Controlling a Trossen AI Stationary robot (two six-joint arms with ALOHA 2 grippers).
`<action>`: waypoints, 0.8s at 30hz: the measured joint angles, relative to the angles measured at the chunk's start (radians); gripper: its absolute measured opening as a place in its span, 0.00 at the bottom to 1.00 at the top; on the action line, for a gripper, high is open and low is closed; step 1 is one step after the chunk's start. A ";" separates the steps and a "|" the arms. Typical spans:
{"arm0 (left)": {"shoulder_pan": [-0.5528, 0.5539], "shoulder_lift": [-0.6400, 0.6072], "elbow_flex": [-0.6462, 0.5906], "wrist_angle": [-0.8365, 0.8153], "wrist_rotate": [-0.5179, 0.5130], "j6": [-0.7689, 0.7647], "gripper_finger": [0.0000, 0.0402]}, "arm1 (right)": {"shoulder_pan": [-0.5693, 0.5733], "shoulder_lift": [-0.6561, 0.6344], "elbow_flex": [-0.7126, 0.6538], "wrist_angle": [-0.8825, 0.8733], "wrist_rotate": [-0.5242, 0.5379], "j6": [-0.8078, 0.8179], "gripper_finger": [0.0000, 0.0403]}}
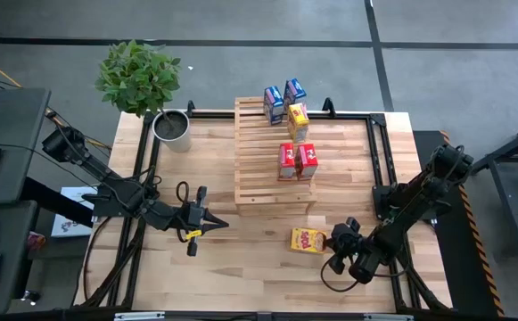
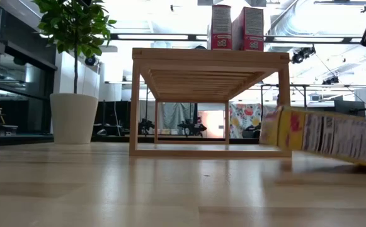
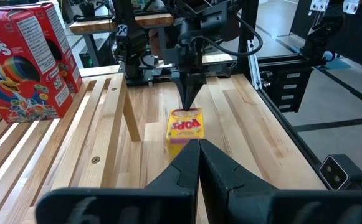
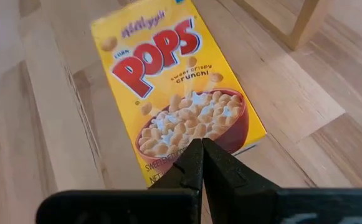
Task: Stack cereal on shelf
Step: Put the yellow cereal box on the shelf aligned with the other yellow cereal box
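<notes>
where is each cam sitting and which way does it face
High: overhead, facing straight down on shelf, both arms.
Low: table height, facing level at shelf legs, red boxes on top; no arm.
Left wrist: behind the left gripper, jaws shut, facing the right gripper.
Right wrist: above the yellow box, jaws shut.
All share that yellow box.

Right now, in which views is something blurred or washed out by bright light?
Low view: the yellow cereal box lying close to the camera is blurred, and the ceiling lights behind the shelf wash out the background. Right wrist view: the same box is sharp, the table edges soft. High view: even light, no glare.
</notes>
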 joint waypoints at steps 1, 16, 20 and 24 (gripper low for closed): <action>0.000 0.000 0.000 0.000 0.000 0.000 0.00 | 0.003 0.000 0.000 -0.011 -0.001 0.012 0.00; 0.000 0.000 0.000 0.000 0.000 0.000 0.00 | 0.021 0.003 -0.003 -0.071 -0.070 0.091 0.00; 0.000 0.000 0.000 0.000 0.000 0.000 0.00 | 0.021 0.003 -0.003 -0.069 -0.056 0.090 0.00; 0.000 0.000 0.000 0.000 0.000 0.000 0.00 | 0.021 0.003 -0.003 -0.058 -0.039 0.083 0.00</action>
